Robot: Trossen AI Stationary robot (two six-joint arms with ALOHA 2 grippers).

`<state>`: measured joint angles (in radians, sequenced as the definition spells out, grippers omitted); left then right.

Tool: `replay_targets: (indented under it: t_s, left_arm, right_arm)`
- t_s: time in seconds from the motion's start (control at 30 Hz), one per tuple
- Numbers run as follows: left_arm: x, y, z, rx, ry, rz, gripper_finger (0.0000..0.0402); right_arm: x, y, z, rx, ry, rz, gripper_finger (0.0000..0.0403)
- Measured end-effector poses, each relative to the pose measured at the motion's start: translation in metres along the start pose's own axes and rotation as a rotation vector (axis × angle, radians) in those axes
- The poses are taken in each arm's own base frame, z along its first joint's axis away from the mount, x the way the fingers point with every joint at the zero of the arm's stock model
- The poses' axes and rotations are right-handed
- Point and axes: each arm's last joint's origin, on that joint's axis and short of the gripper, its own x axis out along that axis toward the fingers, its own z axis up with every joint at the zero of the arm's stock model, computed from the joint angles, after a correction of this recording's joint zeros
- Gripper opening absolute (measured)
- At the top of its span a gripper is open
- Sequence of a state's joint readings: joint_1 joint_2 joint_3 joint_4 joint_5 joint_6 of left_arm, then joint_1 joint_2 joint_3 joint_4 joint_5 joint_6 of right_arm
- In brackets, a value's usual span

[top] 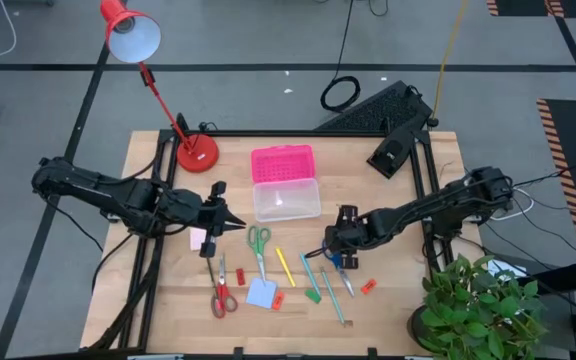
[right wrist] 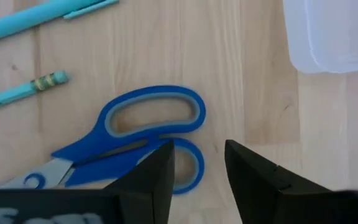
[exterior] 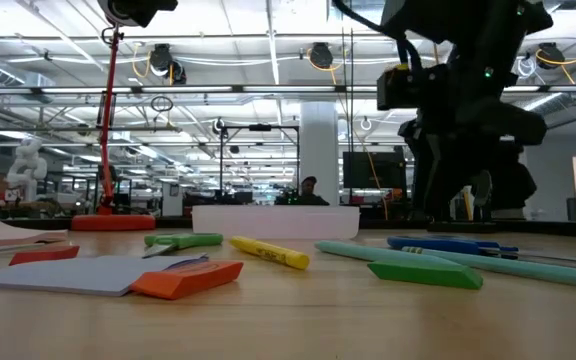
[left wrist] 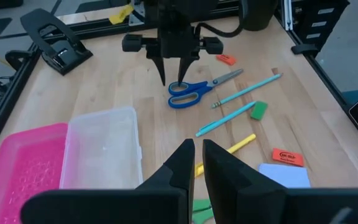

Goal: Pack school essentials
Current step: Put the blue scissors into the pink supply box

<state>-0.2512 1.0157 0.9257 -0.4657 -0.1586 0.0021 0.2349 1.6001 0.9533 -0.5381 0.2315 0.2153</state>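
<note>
Right wrist cam shows right gripper (right wrist: pixel 197 171) open, empty, straddling the blue scissors (right wrist: pixel 132 140) handles; high view hides that.

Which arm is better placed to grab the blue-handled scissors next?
Right. Its claw hangs open directly over the blue-handled scissors. The left claw sits nearly closed farther off, beside the clear plastic box.
</note>
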Motion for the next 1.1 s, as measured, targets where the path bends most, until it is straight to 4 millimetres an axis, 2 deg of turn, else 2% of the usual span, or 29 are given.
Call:
replay_targets:
  t_s: [0.93, 1.1]
  left_arm:
    - [0.0, 0.0, 0.0, 0.014, -0.001, 0.001, 0.0037]
    - [0.0, 0.0, 0.001, 0.014, -0.005, 0.001, 0.0037]
  right_arm:
    - [0.021, -0.004, -0.005, -0.038, 0.099, 0.002, 0.013]
    - [0.026, -0.007, -0.009, -0.022, 0.104, 0.045, 0.013]
